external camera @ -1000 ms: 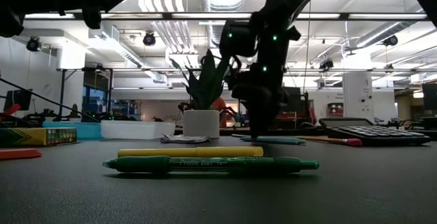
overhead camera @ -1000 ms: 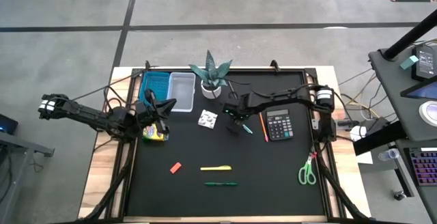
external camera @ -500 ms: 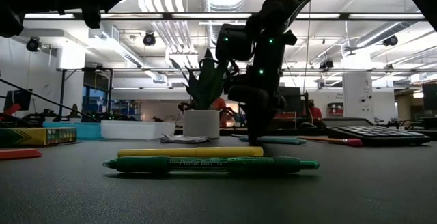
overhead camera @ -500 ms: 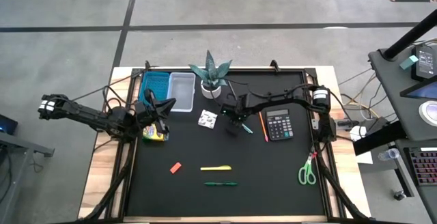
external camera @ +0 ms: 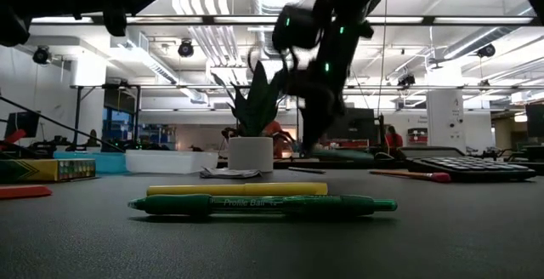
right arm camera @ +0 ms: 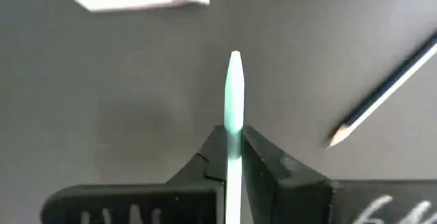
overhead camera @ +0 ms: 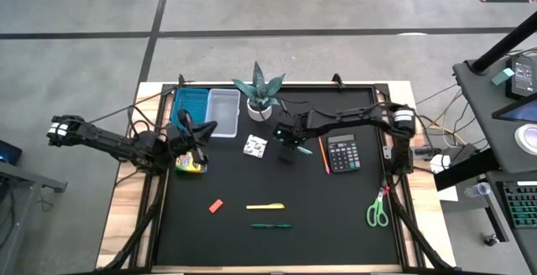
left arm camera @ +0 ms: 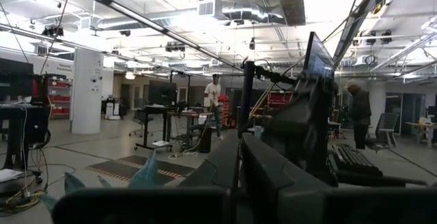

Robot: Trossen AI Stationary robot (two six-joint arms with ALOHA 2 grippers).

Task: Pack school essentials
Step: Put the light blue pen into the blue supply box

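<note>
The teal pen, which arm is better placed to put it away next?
The right. Its gripper is shut on the teal pen, lifted off the table beside the calculator. The left gripper hovers by the crayon box, holding nothing that shows.

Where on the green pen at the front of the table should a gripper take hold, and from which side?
Grip the green pen around mid-barrel, coming straight down from above. It lies flat and thin on the table, so the fingers should straddle its narrow width, across its length. The yellow pen lies parallel behind it with a gap that probably leaves room.
</note>
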